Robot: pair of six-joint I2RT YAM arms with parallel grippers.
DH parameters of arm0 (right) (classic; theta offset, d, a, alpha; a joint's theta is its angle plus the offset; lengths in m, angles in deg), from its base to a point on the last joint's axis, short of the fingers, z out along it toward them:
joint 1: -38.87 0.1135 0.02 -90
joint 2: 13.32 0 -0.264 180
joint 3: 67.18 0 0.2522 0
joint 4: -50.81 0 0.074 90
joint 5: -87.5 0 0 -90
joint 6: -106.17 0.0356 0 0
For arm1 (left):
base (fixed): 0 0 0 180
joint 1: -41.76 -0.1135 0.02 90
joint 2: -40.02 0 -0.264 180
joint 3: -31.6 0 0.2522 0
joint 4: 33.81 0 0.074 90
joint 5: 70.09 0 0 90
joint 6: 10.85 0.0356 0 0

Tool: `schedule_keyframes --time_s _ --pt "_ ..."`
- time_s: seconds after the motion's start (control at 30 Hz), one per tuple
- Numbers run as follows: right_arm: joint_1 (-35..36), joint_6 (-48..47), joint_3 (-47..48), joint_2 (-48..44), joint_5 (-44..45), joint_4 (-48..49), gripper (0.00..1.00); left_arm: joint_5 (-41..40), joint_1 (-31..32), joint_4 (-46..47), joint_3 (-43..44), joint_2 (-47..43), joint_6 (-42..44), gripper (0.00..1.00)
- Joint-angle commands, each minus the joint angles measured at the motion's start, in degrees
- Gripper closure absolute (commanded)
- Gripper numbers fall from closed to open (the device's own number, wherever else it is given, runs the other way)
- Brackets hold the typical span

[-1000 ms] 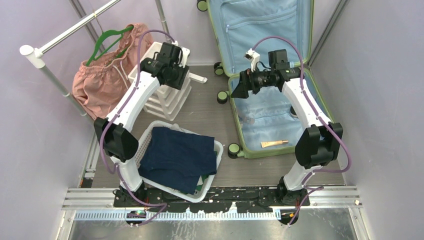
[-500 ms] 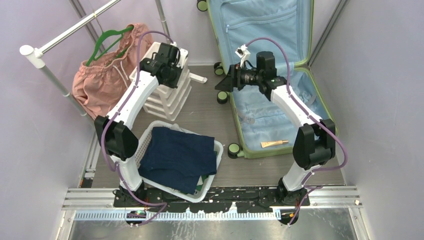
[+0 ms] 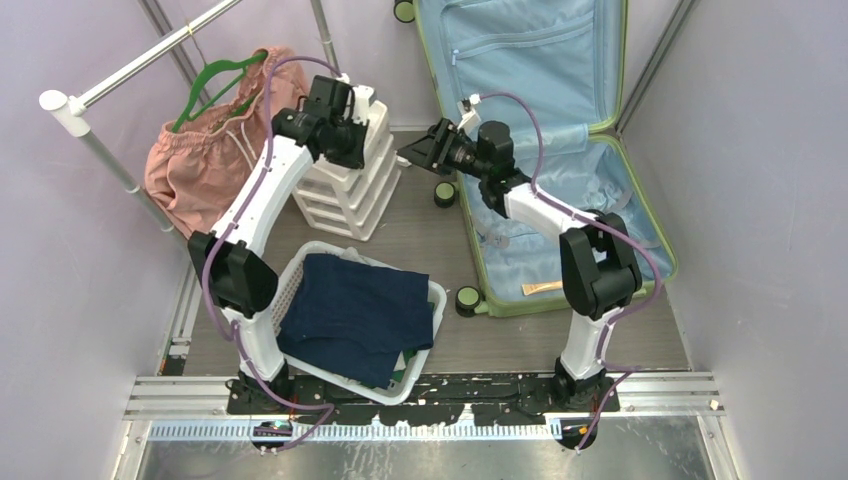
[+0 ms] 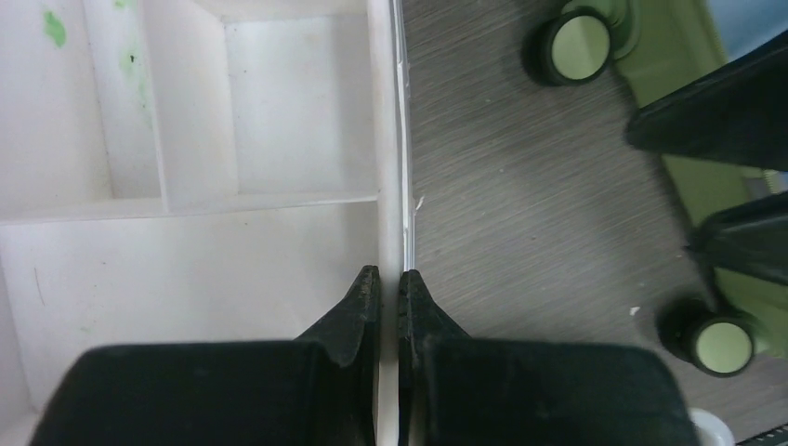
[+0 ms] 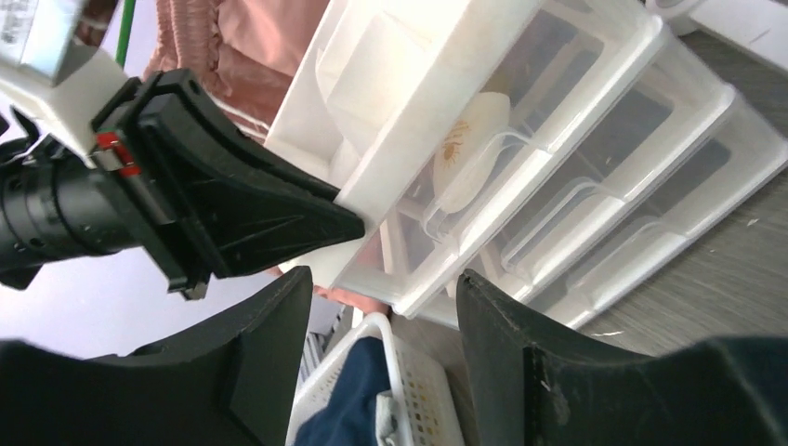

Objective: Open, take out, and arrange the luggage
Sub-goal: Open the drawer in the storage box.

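The light-green suitcase (image 3: 530, 50) lies open at the right. Its blue-lined lid leans on the back wall. Its wheels (image 4: 576, 46) and green shell show in the left wrist view. My left gripper (image 3: 356, 148) is over the white drawer unit (image 3: 345, 190). Its jaws (image 4: 389, 283) are shut on the thin right-hand top edge of the unit (image 4: 186, 260). My right gripper (image 3: 408, 152) is open and empty (image 5: 381, 316). It is outside the suitcase, over the floor, and points left at the drawer unit (image 5: 558, 139) and the left gripper (image 5: 232, 214).
A small tube (image 3: 548, 288) lies in the suitcase base. A white basket (image 3: 432, 300) with a dark blue garment (image 3: 350, 315) stands near the arm bases. A pink garment (image 3: 200, 160) on a green hanger (image 3: 215, 80) hangs from the rail (image 3: 130, 70) at the left.
My right arm has swung left out of the suitcase toward the drawer unit. My left gripper has closed on the unit's right edge, and the unit has shifted a little.
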Motion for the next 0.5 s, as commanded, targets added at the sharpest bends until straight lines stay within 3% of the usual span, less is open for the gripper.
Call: schedule_keyframes --time_s 0.0,0.3,0.47 --pt "1.65 8.29 -0.61 1.12 7.84 5.71 0.36 6.51 -1.85 8.35 3.36 -5.33 -5.86 1.0" --pt "2.61 15.21 -0.52 5.3 9.84 4.83 0.29 13.63 -5.33 18.64 -6.22 -11.37 -14.14 1.0" --pt "4.05 16.61 1.38 8.2 10.19 6.27 0.23 15.8 -5.75 19.13 -6.91 -12.07 -14.98 1.0"
